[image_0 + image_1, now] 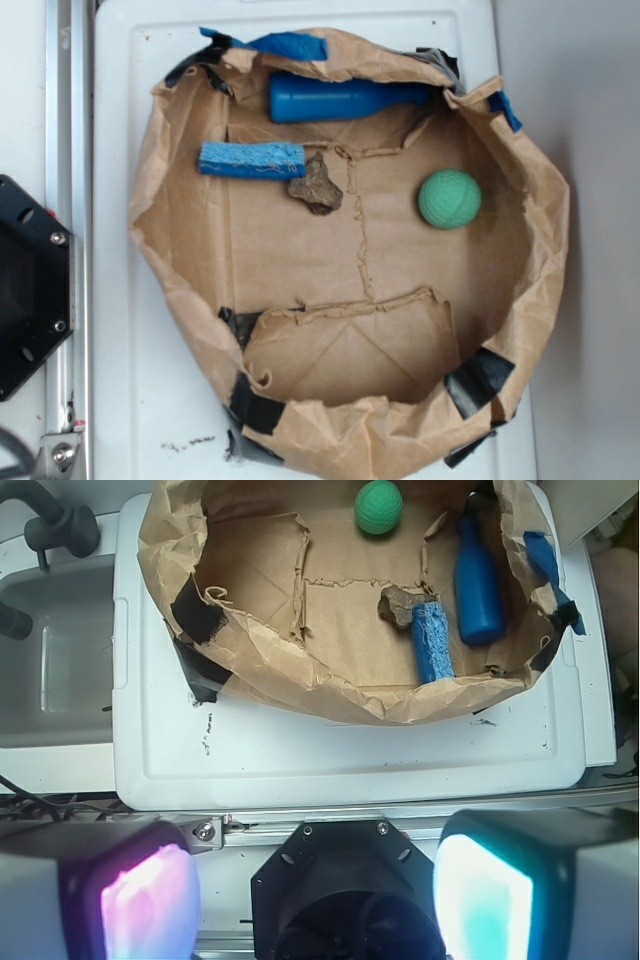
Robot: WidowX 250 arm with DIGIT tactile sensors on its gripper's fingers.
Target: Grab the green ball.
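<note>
Exterior view: green ball (449, 198) sits on floor of crumpled paper bag (540, 250), right side, well apart from blue bottle (340, 99), blue sponge (252, 159) & brown lump (317, 187). Wrist view: pincer (318, 890) released, pads (145, 900) spread wide, away from bag, over counter (350, 760) edge.

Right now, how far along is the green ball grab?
Nothing done yet. The green ball sits loose on the floor of the paper bag, clear of the blue bottle, sponge and rock. In the wrist view, the gripper is open, empty and back near the robot base, outside the bag. Left: reach in, descend over the ball, close, lift.
</note>
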